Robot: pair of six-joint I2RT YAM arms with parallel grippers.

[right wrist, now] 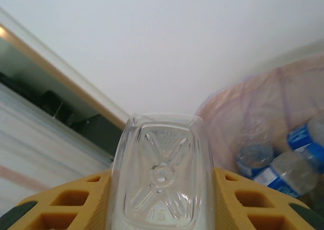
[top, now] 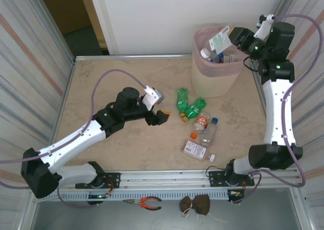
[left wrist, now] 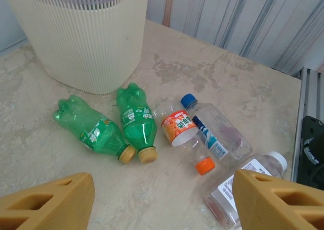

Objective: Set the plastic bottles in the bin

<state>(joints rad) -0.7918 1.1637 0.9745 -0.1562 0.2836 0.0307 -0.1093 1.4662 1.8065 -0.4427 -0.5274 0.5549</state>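
While the right gripper (top: 237, 38) pinches a flat bottle (top: 220, 38) above the bin (top: 215, 76), several bottles (right wrist: 298, 139) already lie inside. Five more lie on the table (top: 101, 88) near the bin, unhandled. Left gripper (top: 161, 117): jaws spread, empty.

**Three views share the bin (top: 212, 83)**

The top camera looks down from high over the table's (top: 101, 88) near edge, far from the bin. The left wrist camera looks low across the table at its wall. The right wrist camera sits close beside its rim, facing partly inside.
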